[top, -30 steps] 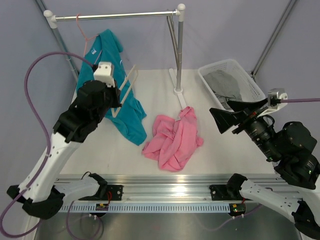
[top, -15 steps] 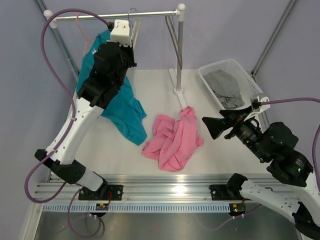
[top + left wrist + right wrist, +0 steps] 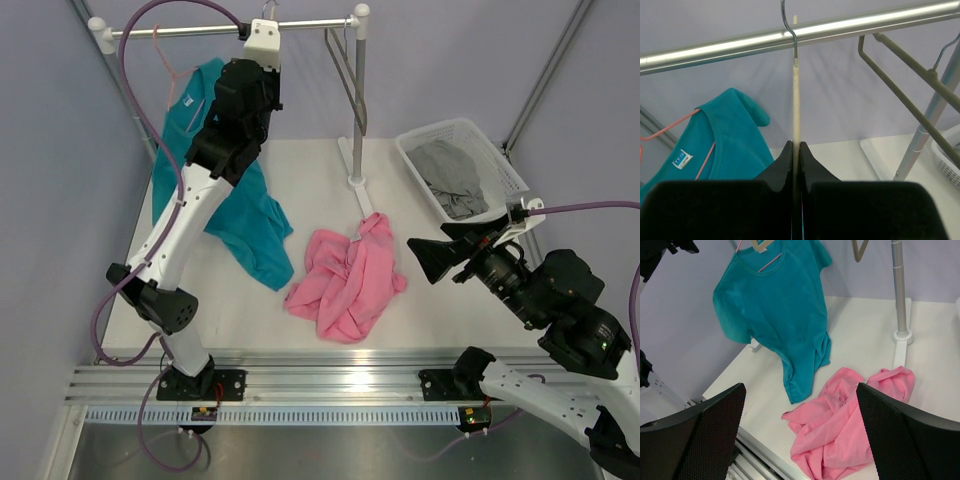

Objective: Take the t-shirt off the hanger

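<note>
The pink t-shirt [image 3: 348,278] lies crumpled on the white table, off any hanger; the right wrist view shows the t-shirt [image 3: 850,430] below my right gripper. The cream hanger [image 3: 795,100] is edge-on, with its metal hook over the silver rail [image 3: 850,27]. My left gripper [image 3: 795,146] is shut on the hanger's stem, raised to the rail [image 3: 200,30]. My right gripper [image 3: 440,255] hangs open and empty to the right of the t-shirt; in its own view the right gripper [image 3: 800,390] frames the t-shirt.
A teal shirt [image 3: 240,215] hangs from a thin pink hanger [image 3: 165,60] at the rail's left end. A dark hanger [image 3: 900,95] hangs near the rack post [image 3: 360,100]. A white basket [image 3: 420,150] with a grey garment [image 3: 450,175] stands at the back right.
My left arm has risen from beside the teal shirt up to the rail, carrying the cream hanger, and then shifted slightly right. My right gripper has sunk a little.
</note>
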Robot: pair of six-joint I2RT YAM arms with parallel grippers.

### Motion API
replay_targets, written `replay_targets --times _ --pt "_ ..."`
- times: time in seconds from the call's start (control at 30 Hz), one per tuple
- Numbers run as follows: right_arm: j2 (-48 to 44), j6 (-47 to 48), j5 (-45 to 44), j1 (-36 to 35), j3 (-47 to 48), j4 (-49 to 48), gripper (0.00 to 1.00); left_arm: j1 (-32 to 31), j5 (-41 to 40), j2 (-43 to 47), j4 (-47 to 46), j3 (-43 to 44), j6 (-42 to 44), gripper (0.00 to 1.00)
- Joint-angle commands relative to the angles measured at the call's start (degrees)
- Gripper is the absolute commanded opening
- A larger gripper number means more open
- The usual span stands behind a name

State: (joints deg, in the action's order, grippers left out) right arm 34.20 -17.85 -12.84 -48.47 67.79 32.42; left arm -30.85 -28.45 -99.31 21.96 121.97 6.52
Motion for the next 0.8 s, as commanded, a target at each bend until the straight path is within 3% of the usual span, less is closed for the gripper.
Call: replay_targets --times 0.0,0.37,0.67,0.7,0.73,0.77 --pt "-0.36 -0.35 0.55 -0.14 -0.02 -1.05 1.00 1.67 2.33 -0.97 -3.67 4.06 0.07 0.00" --pt "-0.36 -0.08 0.45 -0.14 -0.20 -1.05 1.00 2.37 8.14 0.87 -4.11 -2.35 -3.88 0.00" --pt "-0.62 0.18 0.45 -0.22 -0.20 -0.96 1.00 2.46 6.02 0.69 -2.71 -3.41 -6.26 0.02" --pt "-0.71 0.18 0.80 -0.14 -0.20 -0.87 0.99 2.38 6.64 0.78 -2.79 -3.76 -6.26 0.10" --pt "-0.80 0.18 0.97 -0.14 -0.20 -0.96 0.99 2.37 7.17 1.13 -2.97 -4.11 -6.26 0.44" --pt "-0.80 0.18 1.06 -0.14 -0.20 -0.87 1.00 2.37 7.53 1.83 -3.06 -4.89 -6.35 0.61"
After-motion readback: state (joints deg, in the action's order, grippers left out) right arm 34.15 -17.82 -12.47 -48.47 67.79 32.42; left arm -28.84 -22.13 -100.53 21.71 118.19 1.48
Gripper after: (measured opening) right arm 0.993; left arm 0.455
